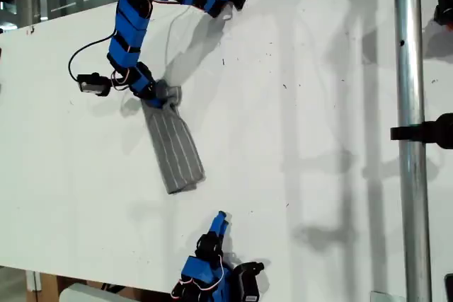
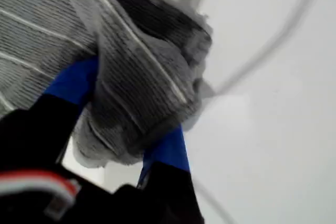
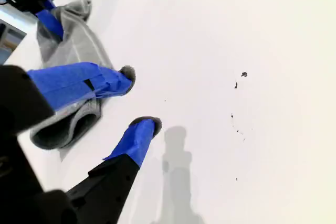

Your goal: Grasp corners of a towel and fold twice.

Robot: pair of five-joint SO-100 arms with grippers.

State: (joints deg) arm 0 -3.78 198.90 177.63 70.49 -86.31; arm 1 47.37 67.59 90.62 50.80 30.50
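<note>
My first gripper (image 2: 131, 124) is pinching a bunched end of the towel (image 1: 173, 148), its two blue-taped fingers (image 2: 73, 82) pressed in from either side of a crumpled wad of grey, white-striped fabric that bulges out between and above them. In the exterior view this is the arm reaching down from the top left, its gripper (image 1: 157, 94) clamped on the upper end of the cloth. The towel lies on the white table (image 1: 311, 175) as a long, narrow, folded or gathered strip, running from that gripper down and toward the exterior view's right, its free lower end lying flat on the surface. My second gripper (image 3: 140, 98) hovers over bare table with its jaws spread apart, nothing between the dark-tipped, blue-taped fingers (image 3: 79, 82); the near end of the towel (image 3: 68, 124) lies just beside one finger, and whether it touches I cannot tell. In the exterior view that gripper (image 1: 219, 221) sits at the bottom centre, below the towel's lower end and apart from it. A metal pole (image 1: 409, 132) stands upright on the exterior view's right, well away from the cloth.
</note>
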